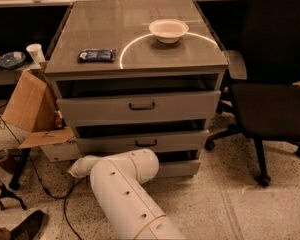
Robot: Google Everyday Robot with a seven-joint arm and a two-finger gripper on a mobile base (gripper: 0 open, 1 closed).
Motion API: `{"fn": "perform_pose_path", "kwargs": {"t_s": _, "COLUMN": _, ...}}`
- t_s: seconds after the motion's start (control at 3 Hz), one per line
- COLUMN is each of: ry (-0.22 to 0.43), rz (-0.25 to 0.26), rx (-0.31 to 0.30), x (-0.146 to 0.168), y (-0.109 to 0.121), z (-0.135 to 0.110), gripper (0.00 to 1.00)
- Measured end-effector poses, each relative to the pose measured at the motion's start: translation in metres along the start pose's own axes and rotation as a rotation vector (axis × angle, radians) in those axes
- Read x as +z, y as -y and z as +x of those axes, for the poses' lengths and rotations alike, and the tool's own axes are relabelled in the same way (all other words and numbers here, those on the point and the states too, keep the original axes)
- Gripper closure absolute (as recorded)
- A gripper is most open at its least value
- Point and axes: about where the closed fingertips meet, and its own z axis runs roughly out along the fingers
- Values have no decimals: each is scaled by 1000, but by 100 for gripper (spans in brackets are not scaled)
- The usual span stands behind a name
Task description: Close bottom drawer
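- Bottom drawer (179,168): lower centre of the frame, lowest of 3, slightly pulled out, its left part covered by the white arm (122,184).
- Hand: no fingers can be made out, so open or closed cannot be told.

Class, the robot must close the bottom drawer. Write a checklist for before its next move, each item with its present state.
Bottom drawer not yet shut: ok, dark gap above its front.
Its handle in sight: not ok, arm covers it.
Gripper placed at the drawer: cannot tell, no fingers can be made out.
Chair clear of the drawer: ok, stands to the right.
Cable off the drawer's path: ok, lies left.
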Motion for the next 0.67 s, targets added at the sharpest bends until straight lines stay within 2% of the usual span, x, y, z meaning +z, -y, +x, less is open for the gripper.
{"fn": "perform_pose_path", "kwargs": {"t_s": 0.67, "ry": 0, "rz": 0, "rx": 0, "x": 7, "y": -7, "z": 13, "gripper": 4}}
